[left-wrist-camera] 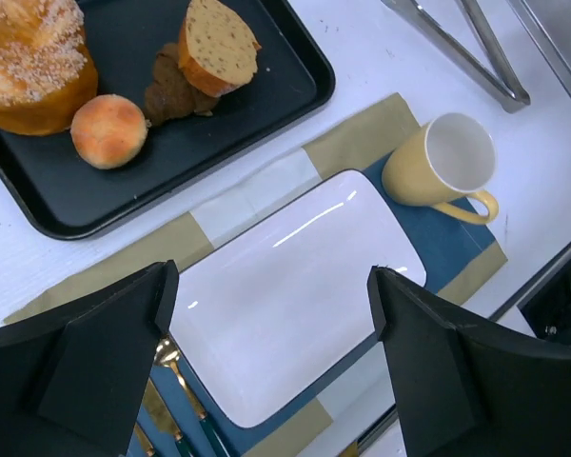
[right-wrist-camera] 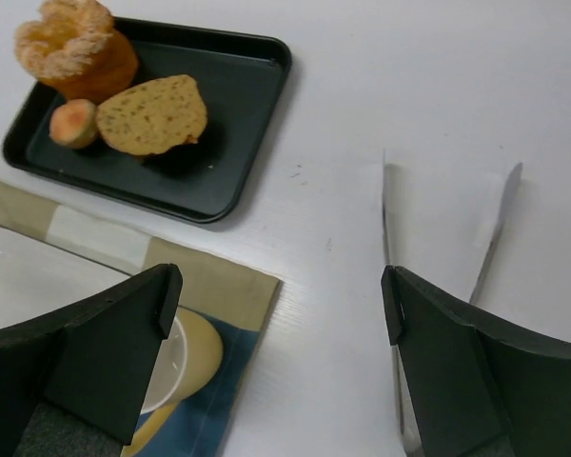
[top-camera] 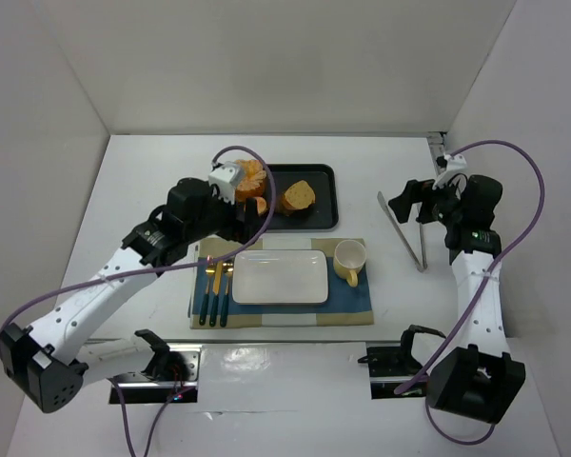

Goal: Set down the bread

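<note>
The bread sits on one black tray (left-wrist-camera: 266,95) at the far side of the table (top-camera: 362,162), with no piece between either set of jaws. The left gripper (left-wrist-camera: 271,281) hangs with its jaws spread wide and holding nothing, over the far edge of the white plate (left-wrist-camera: 305,314). In the left wrist view the tray lies just beyond its fingertips. The right gripper (right-wrist-camera: 281,278) is also spread and empty, well apart from the tray, above bare table near the tongs (left-wrist-camera: 512,93). There are four baked pieces on the tray. One is a large round loaf (left-wrist-camera: 33,62) with a sugared top, and one is a small bun (left-wrist-camera: 109,130) touching the loaf's base. One is a cut seeded chunk (left-wrist-camera: 217,43), with one dark brown piece (left-wrist-camera: 176,90) against it. One plate lies on one placemat (left-wrist-camera: 362,143), with one yellow mug (left-wrist-camera: 438,162) just beside the plate's right end. What look like three pieces of dark-handled cutlery (top-camera: 212,290) lie along its left end. One pair of tongs lies on the table to the right of the mat.
</note>
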Available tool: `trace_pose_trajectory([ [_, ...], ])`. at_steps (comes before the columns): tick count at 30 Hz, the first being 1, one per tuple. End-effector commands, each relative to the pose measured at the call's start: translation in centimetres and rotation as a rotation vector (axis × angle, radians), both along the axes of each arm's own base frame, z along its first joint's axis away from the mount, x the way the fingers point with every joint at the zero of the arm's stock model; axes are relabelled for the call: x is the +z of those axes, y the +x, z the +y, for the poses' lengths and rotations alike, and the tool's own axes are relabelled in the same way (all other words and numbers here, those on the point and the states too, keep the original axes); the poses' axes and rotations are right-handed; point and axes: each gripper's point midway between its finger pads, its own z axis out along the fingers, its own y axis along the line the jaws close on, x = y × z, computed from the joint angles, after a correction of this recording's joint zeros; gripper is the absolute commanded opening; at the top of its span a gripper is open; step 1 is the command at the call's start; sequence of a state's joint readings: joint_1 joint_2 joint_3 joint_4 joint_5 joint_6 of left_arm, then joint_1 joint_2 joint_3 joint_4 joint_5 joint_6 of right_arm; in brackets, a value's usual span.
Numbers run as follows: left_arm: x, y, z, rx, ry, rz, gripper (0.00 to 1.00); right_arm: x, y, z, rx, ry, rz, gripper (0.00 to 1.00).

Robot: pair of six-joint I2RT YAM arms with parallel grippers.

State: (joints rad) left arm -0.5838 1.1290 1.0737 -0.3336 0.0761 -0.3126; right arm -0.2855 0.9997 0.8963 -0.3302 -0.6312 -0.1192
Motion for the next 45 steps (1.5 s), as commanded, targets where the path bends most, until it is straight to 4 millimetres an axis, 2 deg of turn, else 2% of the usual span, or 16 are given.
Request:
trace_pose_trajectory([
  [1, 0.5, -1.8, -0.1, -0.068, -0.035, -0.036, 1.00, 0.0, 1.2, -1.7, -0.071, -0.070, -0.031, 1.00],
  [2, 0.1, -2.4, 0.4, -0.073, -0.027, -0.043, 1.00, 0.2, 1.3, -1.6, -0.057, -0.083, -0.046, 1.00],
  [5, -1.2, -3.4, 0.7, -0.088, -0.016, -0.049, 1.00, -1.6, 1.2, -2.2, -0.042, -0.152, -0.030, 1.00],
  [8, -0.5, -4.0, 1.4, -0.081, -0.018, -0.079, 1.00, -2.8, 1.7, -3.8, -0.111, -0.192, 0.010, 0.93],
  [10, 0.4, -4.5, 2.0, -0.072, -0.034, -0.112, 1.00, -4.0, 2.1, -4.7, -0.137, -0.217, 0.055, 0.45],
  [11, 0.6, -4.8, 1.8, -0.081, -0.043, -0.126, 1.00, -5.3, 2.0, -5.2, -0.158, -0.222, 0.107, 0.10],
  [12, 1.2, -5.0, 2.0, -0.080, -0.055, -0.145, 1.00, -5.6, 2.0, -5.6, -0.161, -0.249, 0.114, 0.02],
  [13, 1.2, -5.0, 2.0, -0.080, -0.055, -0.145, 1.00, -5.9, 1.8, -5.5, -0.159, -0.247, 0.126, 0.01],
  [14, 1.6, -5.4, 1.9, -0.094, -0.056, -0.160, 1.00, -6.2, 1.9, -5.8, -0.158, -0.266, 0.134, 0.08],
  [15, 1.6, -5.3, 2.0, -0.086, -0.053, -0.162, 1.00, -6.5, 1.7, -5.8, -0.148, -0.281, 0.141, 0.24],
  [16, 1.9, -5.4, 2.1, -0.085, -0.059, -0.173, 1.00, -7.0, 1.6, -5.9, -0.137, -0.291, 0.158, 0.66],
  [18, 2.3, -5.6, 2.2, -0.085, -0.066, -0.183, 1.00, -7.8, 1.5, -6.1, -0.131, -0.317, 0.175, 0.84],
  [20, 2.5, -5.7, 2.3, -0.085, -0.071, -0.191, 1.00, -9.4, 1.1, -6.2, -0.105, -0.340, 0.207, 0.95],
  [25, 2.8, -6.1, 2.2, -0.103, -0.082, -0.195, 1.00, -13.5, 1.2, -6.9, -0.082, -0.365, 0.320, 0.96],
  [29, 2.8, -6.2, 2.0, -0.112, -0.085, -0.193, 1.00, -15.4, 1.7, -7.1, -0.060, -0.369, 0.362, 0.98],
  [45, 2.8, -6.3, 1.9, -0.121, -0.088, -0.192, 1.00, -20.0, 3.6, -8.5, -0.049, -0.393, 0.457, 0.98],
])
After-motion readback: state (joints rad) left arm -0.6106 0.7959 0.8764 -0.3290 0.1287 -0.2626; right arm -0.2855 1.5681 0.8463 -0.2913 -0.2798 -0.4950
